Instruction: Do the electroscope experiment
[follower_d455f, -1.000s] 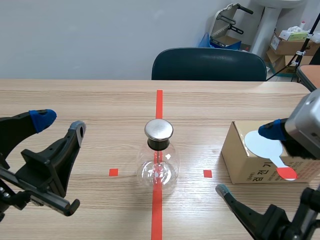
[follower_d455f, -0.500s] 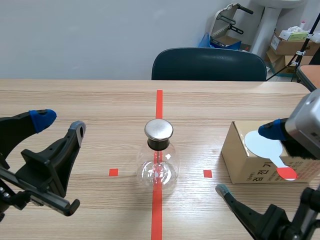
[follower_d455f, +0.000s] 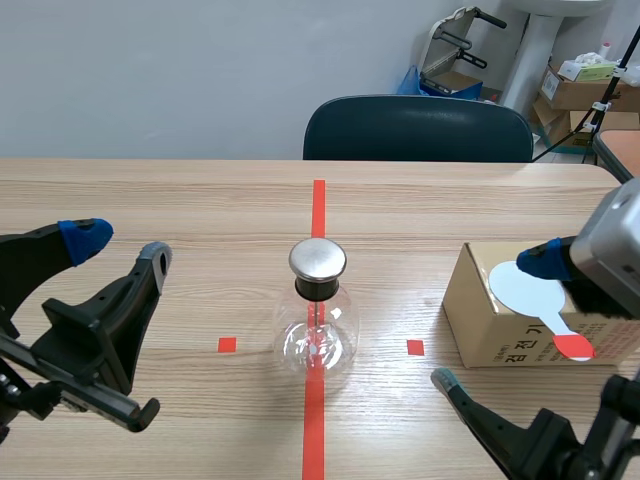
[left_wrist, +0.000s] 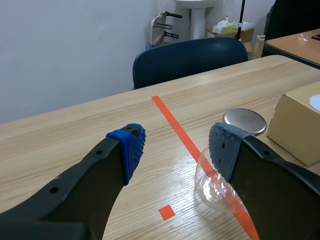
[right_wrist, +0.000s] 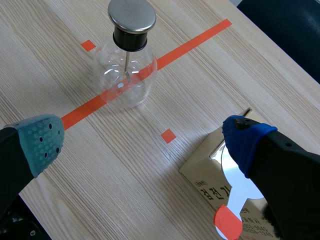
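Wood-grain counter (follower_d455f: 150, 200) fills most of the scene view, with an orange-red tape line down its middle and two small tape squares either side of it. Dark blue chair (follower_d455f: 418, 128) is pushed in at the far edge, behind the tape line. Left gripper (follower_d455f: 120, 250) is well above the near-left part of the counter, fingers partly open with nothing between them; in the left wrist view the electroscope shows ahead of it, partly behind the grey-padded finger. Right gripper (right_wrist: 144, 141) is over the near-right part, spread wide and holding nothing; its blue-padded finger is above the cardboard box (follower_d455f: 490, 335), its grey-green one well above bare counter nearer the robot. Cannot tell if the blue pad touches anything. The box stands on the right side of the counter, just beyond the right tape square, well apart from the electroscope. Electroscope (follower_d455f: 316, 330), a round clear glass flask, stands upright on the tape line at the middle of the counter, between the two squares and not touched by either gripper. White disc paddle (follower_d455f: 525, 290) with an orange-red handle end lies flat on top of the box. Flask's black neck carries a flat metal cap (follower_d455f: 318, 259), and a thin rod hangs down inside the glass.
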